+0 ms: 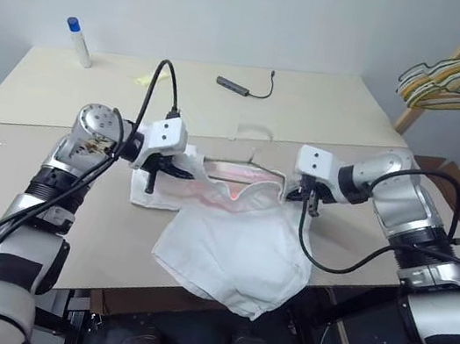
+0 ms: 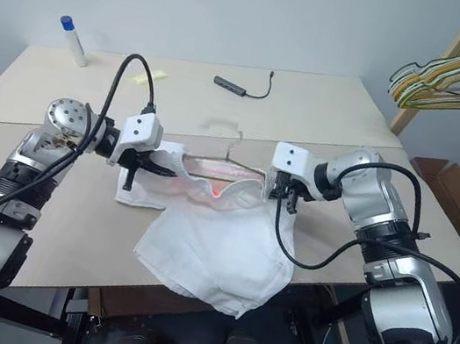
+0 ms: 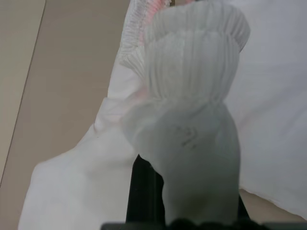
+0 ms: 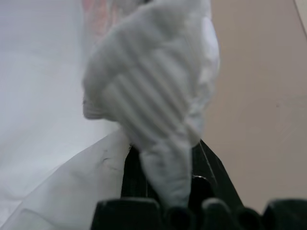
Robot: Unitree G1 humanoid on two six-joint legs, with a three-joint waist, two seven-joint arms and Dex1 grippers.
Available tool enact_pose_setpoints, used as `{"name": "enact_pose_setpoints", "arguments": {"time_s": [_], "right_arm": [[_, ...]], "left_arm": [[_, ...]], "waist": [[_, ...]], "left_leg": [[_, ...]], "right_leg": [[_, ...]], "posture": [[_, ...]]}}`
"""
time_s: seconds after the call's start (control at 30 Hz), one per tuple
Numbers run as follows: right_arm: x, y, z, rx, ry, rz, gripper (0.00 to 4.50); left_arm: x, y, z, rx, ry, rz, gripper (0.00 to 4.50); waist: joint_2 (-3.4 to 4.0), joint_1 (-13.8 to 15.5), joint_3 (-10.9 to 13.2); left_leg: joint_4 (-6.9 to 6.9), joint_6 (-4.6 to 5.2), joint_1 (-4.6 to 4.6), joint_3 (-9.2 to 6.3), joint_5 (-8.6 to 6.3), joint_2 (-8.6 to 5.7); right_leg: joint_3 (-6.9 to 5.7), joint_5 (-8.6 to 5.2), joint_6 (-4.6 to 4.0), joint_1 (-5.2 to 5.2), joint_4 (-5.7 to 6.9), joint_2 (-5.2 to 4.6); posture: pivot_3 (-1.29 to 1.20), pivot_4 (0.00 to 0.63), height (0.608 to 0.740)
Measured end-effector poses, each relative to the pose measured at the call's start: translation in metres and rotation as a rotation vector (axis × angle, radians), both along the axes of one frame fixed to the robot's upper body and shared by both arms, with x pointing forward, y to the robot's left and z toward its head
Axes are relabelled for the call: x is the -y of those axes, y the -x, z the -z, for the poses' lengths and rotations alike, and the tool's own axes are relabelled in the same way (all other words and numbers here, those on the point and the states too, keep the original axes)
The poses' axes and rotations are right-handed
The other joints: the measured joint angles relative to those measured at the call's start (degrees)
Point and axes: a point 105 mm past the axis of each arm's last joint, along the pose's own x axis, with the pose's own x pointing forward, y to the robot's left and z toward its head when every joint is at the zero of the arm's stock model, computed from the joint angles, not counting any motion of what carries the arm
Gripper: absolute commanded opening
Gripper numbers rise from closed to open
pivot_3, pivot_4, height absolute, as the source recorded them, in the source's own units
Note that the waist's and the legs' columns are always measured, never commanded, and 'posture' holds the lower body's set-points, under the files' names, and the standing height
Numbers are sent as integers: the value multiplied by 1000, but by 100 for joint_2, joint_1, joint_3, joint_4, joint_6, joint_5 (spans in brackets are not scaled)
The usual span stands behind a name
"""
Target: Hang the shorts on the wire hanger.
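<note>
Handle shorts (image 1: pixel 231 243), spread on table (image 1: pixel 43 219) with leg ends over its near edge, as light, limp, slip-prone fabric: hold at gathered waistband, where left gripper (image 1: pixel 170 169) and right gripper (image 1: pixel 297 193) each clamp 1 side.

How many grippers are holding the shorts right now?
2. The left gripper pinches the waistband on the shorts' left end; the right gripper pinches the right end.

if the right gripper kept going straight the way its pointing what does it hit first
Nothing to travel to: the right gripper is already shut on the gathered waistband of the shorts. Pushing on down and toward the left gripper, it would likely press more of that fabric, then the table.
</note>
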Motion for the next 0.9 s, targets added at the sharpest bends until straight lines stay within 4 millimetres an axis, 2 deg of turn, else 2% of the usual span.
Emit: {"name": "enact_pose_setpoints", "arguments": {"time_s": [0.1,0.2,0.3,0.43,0.6,0.77,0.9], "right_arm": [[1,6,1,-22,-20,1,22],[2,14,1,-56,-58,9,0],[7,25,-2,-107,-124,40,0],[18,39,-5,-151,-179,96,0],[37,62,8,-261,-247,227,0],[51,75,5,-312,-356,410,0],[79,77,-4,-298,-457,698,0]], "left_arm": [[1,1,0,6,-3,18,80],[1,3,-2,1,12,31,806],[4,5,-12,-10,81,60,1699],[0,-4,-28,26,134,24,2986],[-11,-18,-51,112,260,-88,4481],[-16,-30,-80,182,428,-205,4481],[-6,-15,-118,180,633,-189,4481]], "waist": [[0,8,0],[0,19,0],[0,23,0],[0,26,0],[-1,29,0],[-2,46,0],[-2,47,0]], "left_leg": [[0,0,-2,0,0,0],[1,0,-2,-1,0,0],[2,0,-4,-2,0,0],[4,0,-1,-3,0,-1],[3,1,-1,-4,-1,-1],[3,1,-1,-6,-1,-2],[3,2,-4,-19,-2,-2]], "right_leg": [[-1,0,0,1,0,-1],[-2,0,0,1,0,-1],[-3,0,0,0,0,-2],[-4,0,1,3,-3,-1],[-3,-1,2,2,-4,-4],[-3,-1,2,2,-3,-4],[0,-2,3,3,-1,-8]], "posture": [[-103,0,740],[-107,0,740],[-114,0,740],[-115,0,740],[-114,0,740],[-125,0,740],[-148,0,740]]}}
